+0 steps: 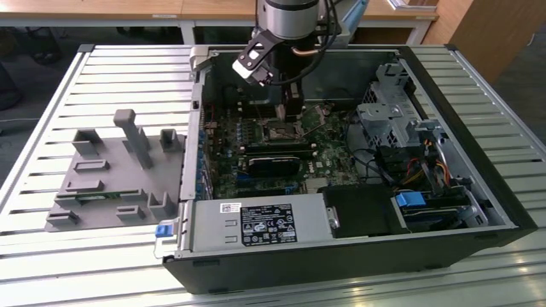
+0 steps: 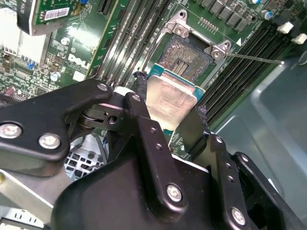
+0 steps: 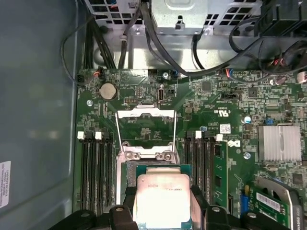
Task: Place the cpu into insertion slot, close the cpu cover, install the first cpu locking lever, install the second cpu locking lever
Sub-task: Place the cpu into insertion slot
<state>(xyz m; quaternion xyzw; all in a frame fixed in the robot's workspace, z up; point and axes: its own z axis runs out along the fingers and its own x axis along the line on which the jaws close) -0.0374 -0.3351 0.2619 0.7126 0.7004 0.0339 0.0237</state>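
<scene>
My gripper (image 2: 170,96) is shut on the cpu (image 2: 169,104), a flat square chip with a dull silver top and a green edge, clamped between two black fingers (image 2: 139,103). In the first wrist view the cpu (image 3: 163,199) hangs just over the insertion slot (image 3: 128,173) and hides most of it. In the second wrist view the insertion slot (image 2: 184,55) shows its dark contact field beyond the chip. The cpu cover (image 3: 146,115) stands swung open past the socket, with green board visible through its window. A thin locking lever (image 2: 254,58) sticks out sideways. In the exterior view the gripper (image 1: 287,107) hovers above the insertion slot (image 1: 282,132).
Long black memory slots (image 3: 96,172) flank the socket on both sides. A silver heat sink (image 3: 280,143) sits on the board. Cable bundles (image 3: 158,43) run past the socket. In the exterior view, a grey fixture block (image 1: 111,173) lies outside the case, and the power supply (image 1: 260,224) fills the near corner.
</scene>
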